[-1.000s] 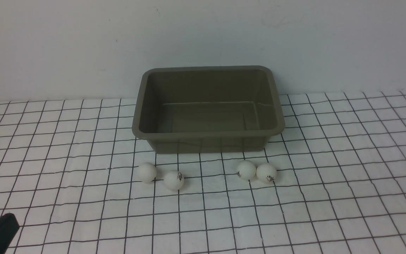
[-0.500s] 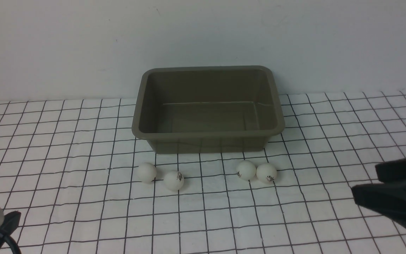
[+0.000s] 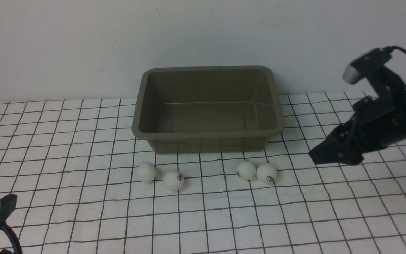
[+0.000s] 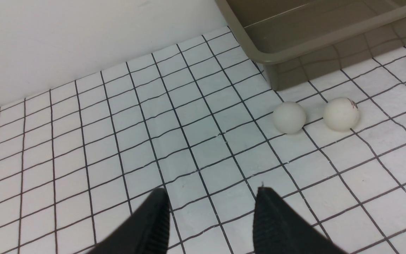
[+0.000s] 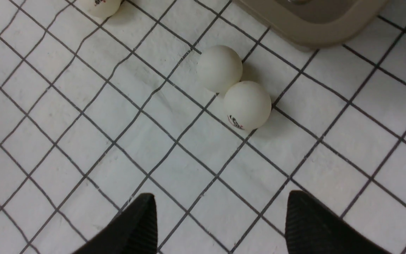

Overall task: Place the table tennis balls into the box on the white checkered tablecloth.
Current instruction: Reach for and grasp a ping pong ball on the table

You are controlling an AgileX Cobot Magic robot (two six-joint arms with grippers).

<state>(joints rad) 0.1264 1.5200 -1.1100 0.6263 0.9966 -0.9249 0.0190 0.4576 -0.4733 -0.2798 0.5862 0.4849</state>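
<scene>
Okay, right pincer [image 5: 220, 197] hangs open and empty; centre it on the rightmost ball [image 3: 266, 173] and squeeze gently, since its neighbour [image 3: 246, 170] touches it. Left pincer [image 4: 211, 192] is open too.

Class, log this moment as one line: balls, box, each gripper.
balls: four table tennis balls on tablecloth | box: empty | left gripper: open, empty | right gripper: open, empty, near right pair

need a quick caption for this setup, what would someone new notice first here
An empty olive-drab rectangular plastic box sits mid-back on the white checkered tablecloth. Four small white table tennis balls lie in two pairs on the cloth just in front of it. The right arm's black fingers hover to their right, spread apart.
</scene>
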